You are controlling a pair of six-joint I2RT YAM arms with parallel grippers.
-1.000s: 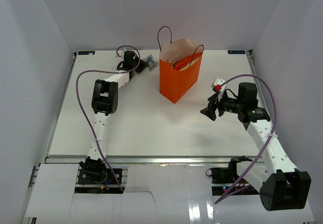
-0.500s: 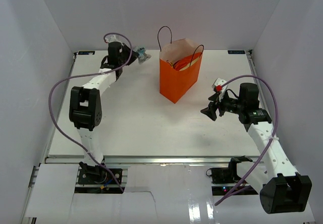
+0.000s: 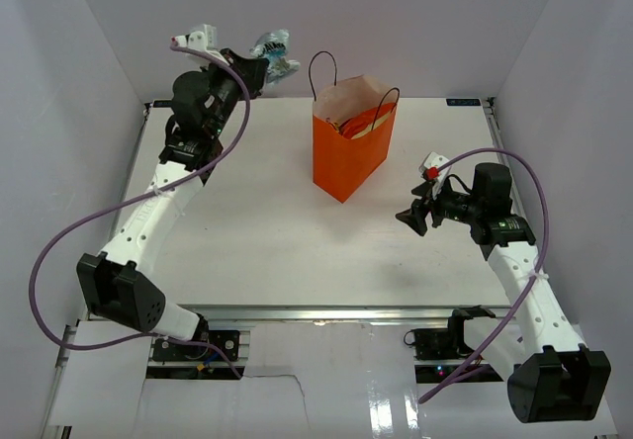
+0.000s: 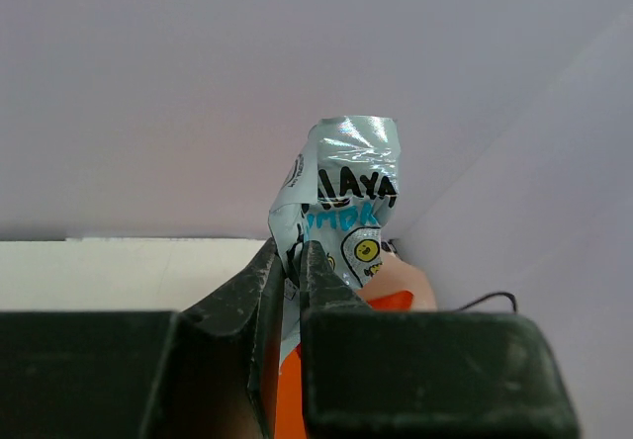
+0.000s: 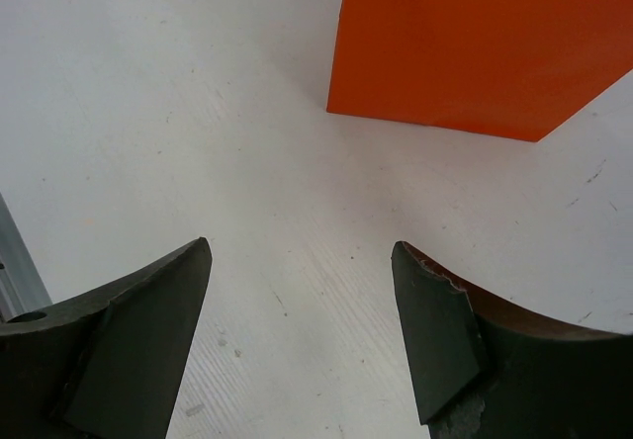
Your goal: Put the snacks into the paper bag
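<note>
Pinched tight in the left gripper [image 3: 265, 66]: a silvery-blue wrapper [image 3: 276, 51], up off the table [image 3: 257, 241] by the back wall, at eleven o'clock from the paper bag [image 3: 346, 162]. Bag upright near twelve o'clock of the table, mouth open, bare surface all around its base. At four o'clock from the bag, right gripper [image 3: 407, 219] spread wide on nothing, apart from the bag's near corner.

The orange paper bag [image 3: 346, 162] stands upright mid-table, mouth open upward; its two thin black handles [image 3: 322, 69] loop above the rim. Open air runs from the left gripper [image 3: 262, 70], high beside the back wall [image 3: 415, 24] with a silvery-blue wrapper [image 3: 274, 53], to that mouth. Bare table [image 3: 267, 231] separates the right gripper [image 3: 407, 219] from the bag's side.
</note>
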